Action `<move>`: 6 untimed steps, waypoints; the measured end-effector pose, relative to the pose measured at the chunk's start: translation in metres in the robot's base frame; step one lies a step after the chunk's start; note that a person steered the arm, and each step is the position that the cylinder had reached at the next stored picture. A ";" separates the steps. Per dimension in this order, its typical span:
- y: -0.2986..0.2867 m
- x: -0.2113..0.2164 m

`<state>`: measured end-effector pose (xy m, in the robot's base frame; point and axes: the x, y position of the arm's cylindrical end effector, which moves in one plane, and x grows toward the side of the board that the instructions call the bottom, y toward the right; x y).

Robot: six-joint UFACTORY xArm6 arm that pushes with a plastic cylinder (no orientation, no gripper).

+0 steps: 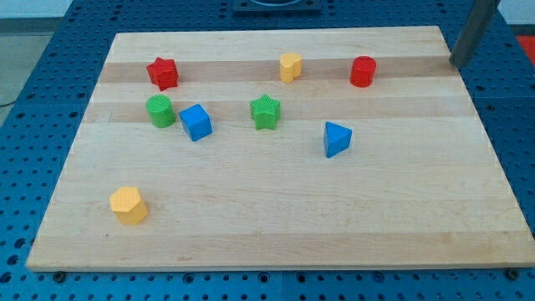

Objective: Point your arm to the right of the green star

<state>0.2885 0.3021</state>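
Note:
The green star (pixel 266 111) lies on the wooden board (pixel 276 217), a little above the middle. My tip (pixel 456 64) is at the board's top right edge, far to the right of the green star and a little higher. The red cylinder (pixel 363 71) stands between them, left of the tip. The rod runs up out of the view's top right corner.
A yellow block (pixel 290 67) sits above the star. A blue triangular block (pixel 336 139) is at its lower right. A blue cube (pixel 196 122), a green cylinder (pixel 160 110) and a red star (pixel 163 73) are to its left. A yellow hexagonal block (pixel 129 205) lies at lower left.

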 end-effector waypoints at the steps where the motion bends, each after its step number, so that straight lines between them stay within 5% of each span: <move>1: -0.014 0.017; 3: -0.106 0.022; 5: -0.142 0.088; 6: -0.191 0.089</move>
